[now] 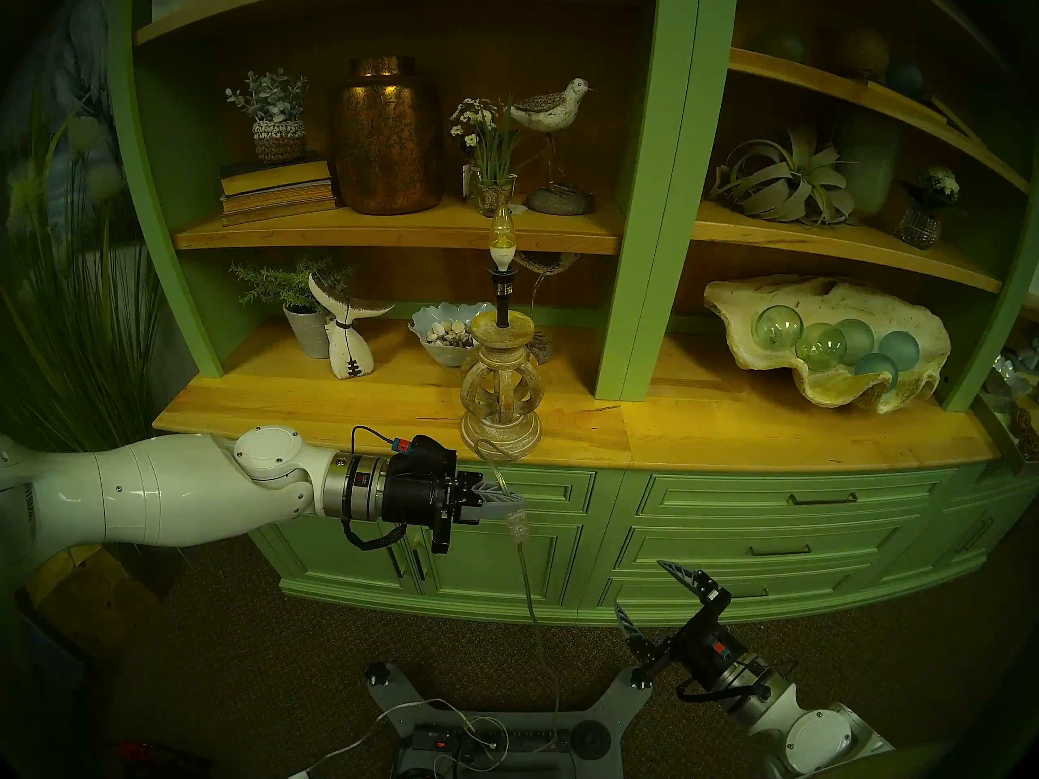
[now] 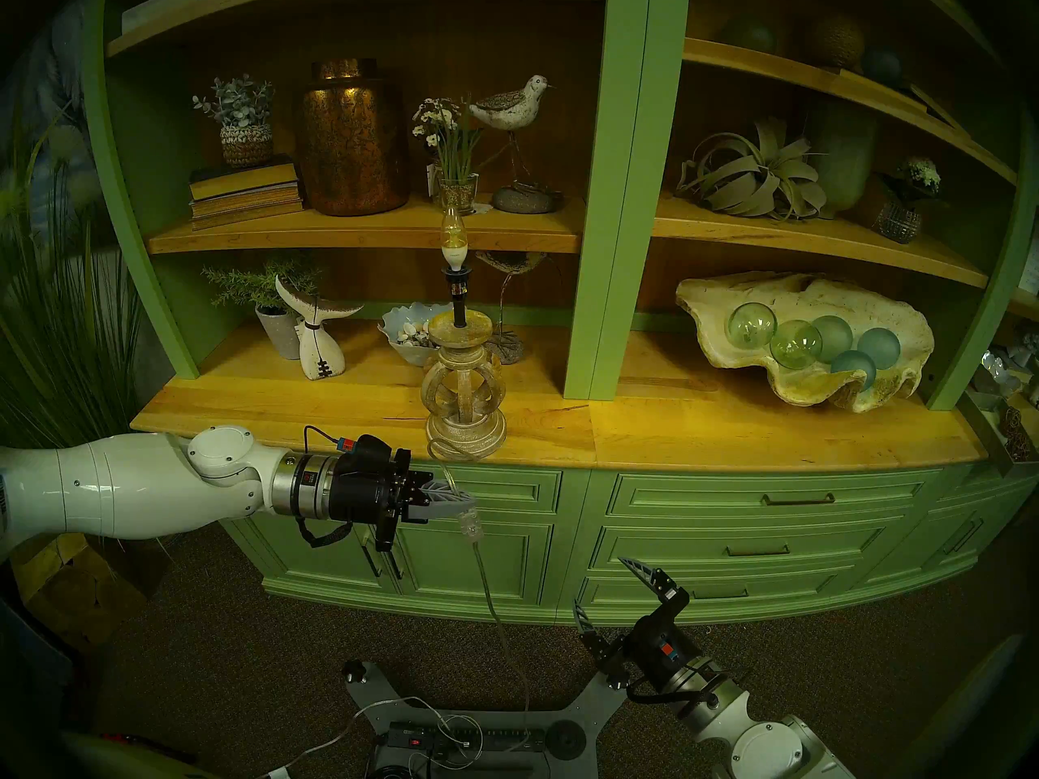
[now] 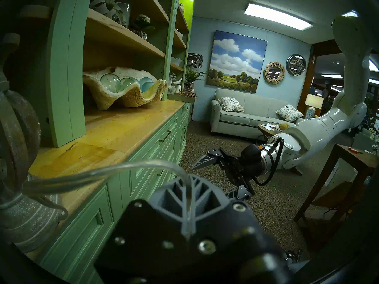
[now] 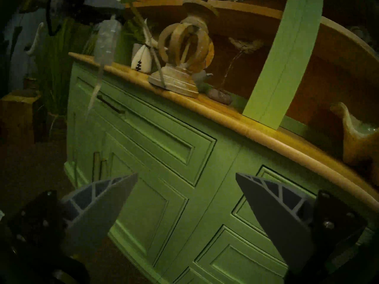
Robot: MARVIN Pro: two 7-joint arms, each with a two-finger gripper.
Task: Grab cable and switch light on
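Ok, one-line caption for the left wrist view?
Left pincer shut on the clear cable beside the lamp base; right pincer open beyond.

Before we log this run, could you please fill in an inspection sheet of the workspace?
Surface: wooden countertop, lamp near its front edge.
Job's things: light shows no clear glow; cable hangs down to the floor, switch block just below the grip.
Clutter: copper jar, bird figure, giant shell of glass balls.
Grippers: left gripper shut on cable; right gripper open, empty.
Cables: white wire, power strip.
Surroundings: green cabinet, carpet.
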